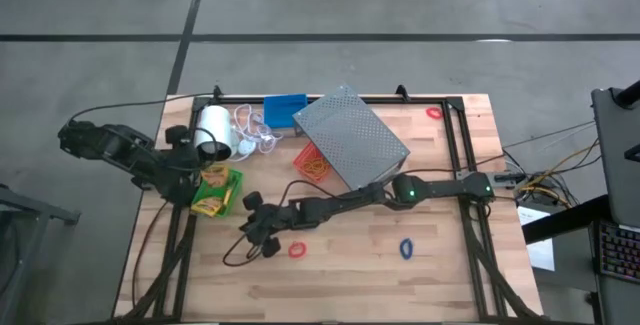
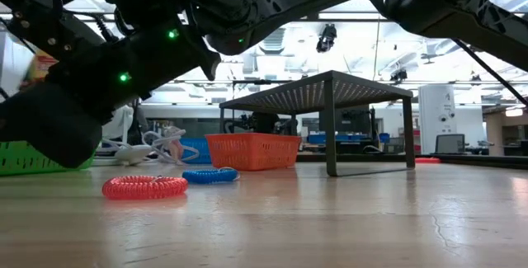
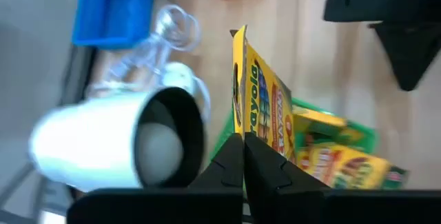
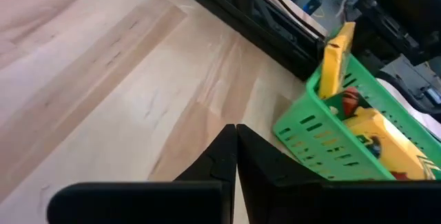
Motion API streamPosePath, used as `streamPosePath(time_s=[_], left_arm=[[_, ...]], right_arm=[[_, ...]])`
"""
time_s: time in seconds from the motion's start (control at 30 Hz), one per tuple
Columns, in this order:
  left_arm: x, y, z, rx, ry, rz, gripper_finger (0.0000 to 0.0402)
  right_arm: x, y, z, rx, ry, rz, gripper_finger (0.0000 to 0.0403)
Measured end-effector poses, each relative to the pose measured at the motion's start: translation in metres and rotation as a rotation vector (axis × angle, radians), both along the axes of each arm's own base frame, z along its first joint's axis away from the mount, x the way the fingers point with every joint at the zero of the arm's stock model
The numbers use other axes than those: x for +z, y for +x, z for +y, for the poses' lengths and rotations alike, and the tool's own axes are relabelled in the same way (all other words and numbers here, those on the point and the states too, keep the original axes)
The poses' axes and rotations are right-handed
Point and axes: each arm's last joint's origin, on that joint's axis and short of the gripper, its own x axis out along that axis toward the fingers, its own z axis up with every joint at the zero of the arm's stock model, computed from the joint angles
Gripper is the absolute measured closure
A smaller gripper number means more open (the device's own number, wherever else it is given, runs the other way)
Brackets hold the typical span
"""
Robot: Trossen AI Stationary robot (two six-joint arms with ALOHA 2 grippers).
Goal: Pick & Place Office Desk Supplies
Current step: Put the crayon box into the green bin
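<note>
Left wrist view: a crayon box (image 3: 265, 110) is clamped upright by the left tool (image 3: 244, 156) above the green bin (image 3: 358, 136); right tool (image 4: 236, 143) fingers are together over the bench (image 4: 103, 93).

crayon boxes (image 1: 216, 189) in bin (image 1: 232, 201) (table's left) | rack (image 1: 350, 137) behind centre

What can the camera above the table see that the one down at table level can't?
Only the high view shows both arms whole. Only the low view shows the room behind and the underside of the grey rack. Both show the orange bin, the near red ring and a blue ring.
</note>
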Motion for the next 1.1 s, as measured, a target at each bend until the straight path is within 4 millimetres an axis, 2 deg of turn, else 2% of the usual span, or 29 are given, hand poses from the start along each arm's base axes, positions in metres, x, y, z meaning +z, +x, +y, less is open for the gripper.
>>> streamPosePath(time_s=[0.13,0.33,1.1], left_arm=[[-0.003,0.001,0.000,-0.019,0.036,0.015,0.0401],[-0.020,0.004,-0.001,-0.014,0.037,0.084,0.0401],[-0.023,0.004,-0.003,-0.057,-0.001,0.113,0.0401]], right_arm=[[-0.001,-0.001,-0.001,-0.002,-0.002,0.013,0.0394],[-0.001,-0.001,0.000,-0.002,0.000,0.016,0.0394],[-0.001,-0.001,0.000,-0.007,0.009,0.018,0.0394]])
